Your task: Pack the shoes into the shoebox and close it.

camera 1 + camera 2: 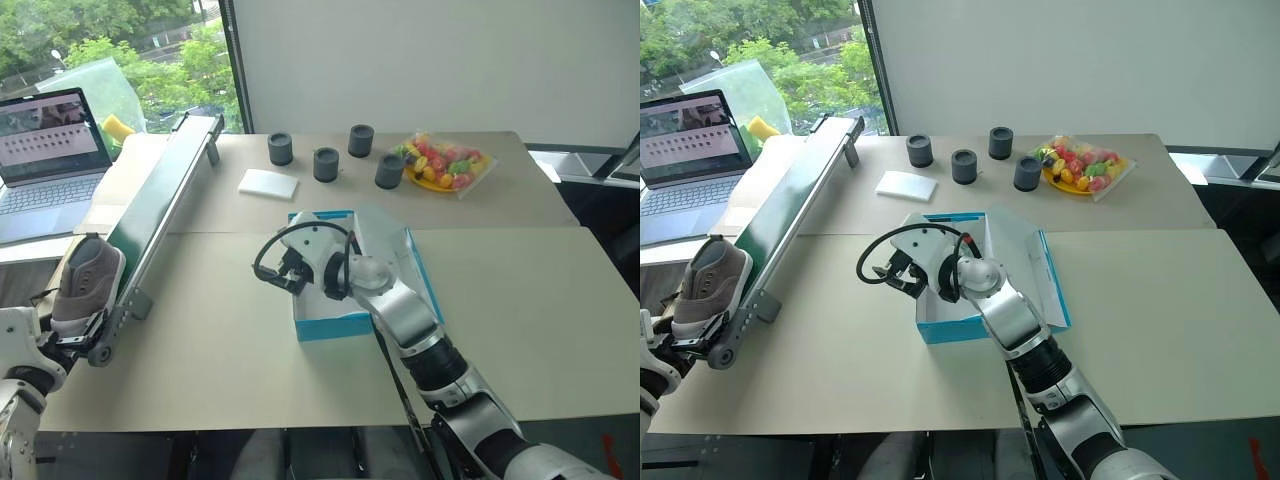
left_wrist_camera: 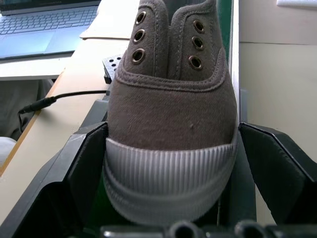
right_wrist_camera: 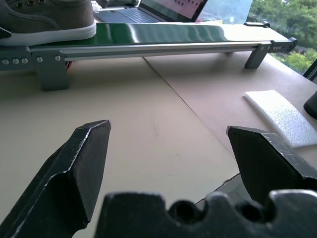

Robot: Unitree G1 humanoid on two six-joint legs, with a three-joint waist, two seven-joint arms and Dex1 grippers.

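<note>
Right now one grey-brown sneaker sits at the near end of a long green conveyor belt, with its toe facing the left gripper. That gripper has its two black fingers spread wide, one on each side of the white rubber toe, and it is not squeezing yet. Whether the fingers already touch the shoe is hard to tell. The blue shoebox lies open in the middle of the table, well apart from the belt, with its lid folded out to the side. From here the box looks empty, though the right arm is partly in the way. The right gripper hangs just over the box's left edge, with its fingers apart and nothing in them. The step seems to be picking up the shoe from the belt. To do it well, the left gripper should slide a bit more around the toe, so the fingers press on the firm rubber sides and not on the soft cloth top. Then it should close slowly and lift the shoe straight up off the belt. It should carry the shoe over to the box without bumping the right gripper, which may need to move away first. A white foam pad, four dark cups and a plate of colourful toy fruit lie farther back.
</note>
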